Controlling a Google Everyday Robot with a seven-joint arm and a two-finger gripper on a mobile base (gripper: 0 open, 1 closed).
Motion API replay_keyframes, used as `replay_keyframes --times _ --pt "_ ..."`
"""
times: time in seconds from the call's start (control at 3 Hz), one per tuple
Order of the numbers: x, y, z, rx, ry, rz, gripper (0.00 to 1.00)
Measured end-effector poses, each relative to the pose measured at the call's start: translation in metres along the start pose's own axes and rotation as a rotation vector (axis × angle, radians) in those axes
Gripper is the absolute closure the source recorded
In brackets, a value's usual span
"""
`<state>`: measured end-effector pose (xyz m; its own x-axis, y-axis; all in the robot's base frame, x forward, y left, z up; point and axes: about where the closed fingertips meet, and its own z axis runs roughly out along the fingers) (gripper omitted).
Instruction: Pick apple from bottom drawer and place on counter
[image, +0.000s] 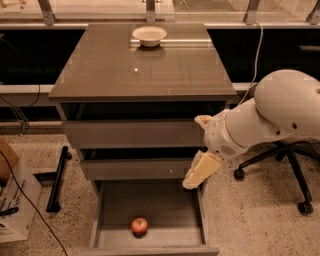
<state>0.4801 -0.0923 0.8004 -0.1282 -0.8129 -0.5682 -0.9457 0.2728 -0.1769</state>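
The small red-orange apple (139, 225) lies on the floor of the open bottom drawer (165, 202), near its front wall, left of centre. My gripper (199, 172) hangs from the white arm at the drawer's right rear corner, above and to the right of the apple, well apart from it. The counter (145, 65) is the glossy grey-brown top slab of the cabinet, with a cream bowl (149, 35) near its back edge.
The two upper drawers (135, 134) stand slightly out. A black office chair base (280, 170) stands to the right behind the arm. A cardboard box (12, 197) and a black cable lie on the floor at the left.
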Motion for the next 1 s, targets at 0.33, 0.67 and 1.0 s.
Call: replay_keyframes --times 0.33,0.67,1.0 --pt "0.004 -0.003 0.022 0.003 0.004 0.026 0.00" --pt "0.021 -0.007 0.068 0.003 0.019 0.019 0.00" --pt "0.038 -0.011 0.098 0.004 0.006 0.024 0.00"
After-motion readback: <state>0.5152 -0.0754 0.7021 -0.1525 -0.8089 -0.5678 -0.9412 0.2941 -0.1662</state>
